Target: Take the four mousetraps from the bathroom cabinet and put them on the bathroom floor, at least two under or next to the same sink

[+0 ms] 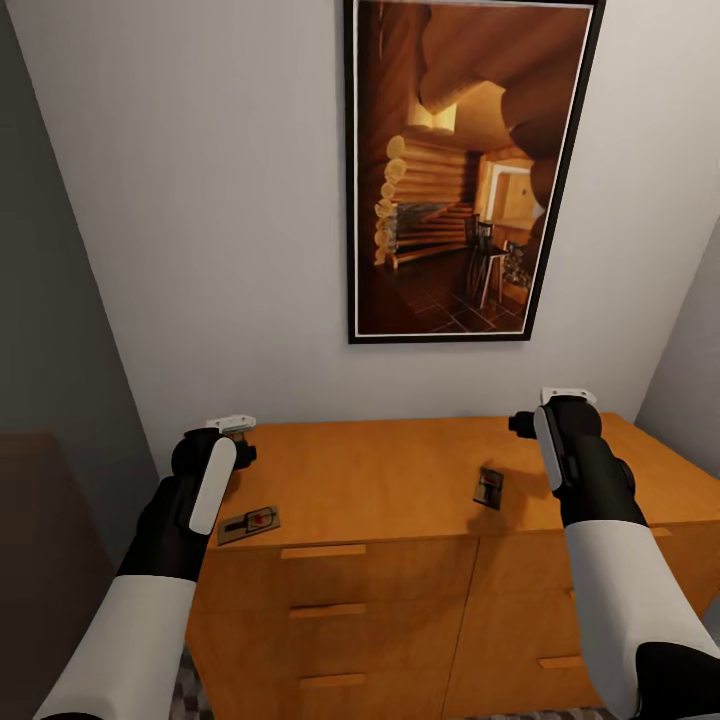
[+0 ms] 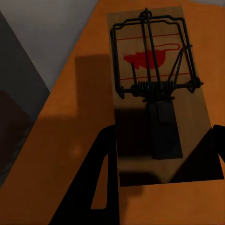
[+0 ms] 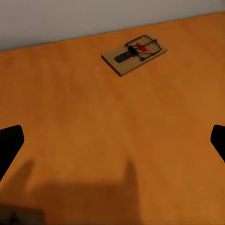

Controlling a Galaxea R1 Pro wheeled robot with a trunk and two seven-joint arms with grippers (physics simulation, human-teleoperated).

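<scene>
Your left gripper (image 1: 232, 425) hovers over the cabinet (image 1: 400, 480) top's left end, fingers (image 2: 101, 187) spread wide around a mousetrap (image 2: 157, 93) lying flat there, not touching it. Your right gripper (image 1: 568, 397) hangs above the right end, fingers open and empty; another mousetrap (image 1: 488, 487) lies just beside it, a third (image 1: 249, 523) at the front left edge.

You have two mousetraps: one (image 1: 249, 523) at the lower left, one (image 1: 489, 487) right of centre. One cabinet (image 1: 400, 480) holds both. One framed picture (image 1: 470, 165) hangs at the top. Six drawer handles show.
</scene>
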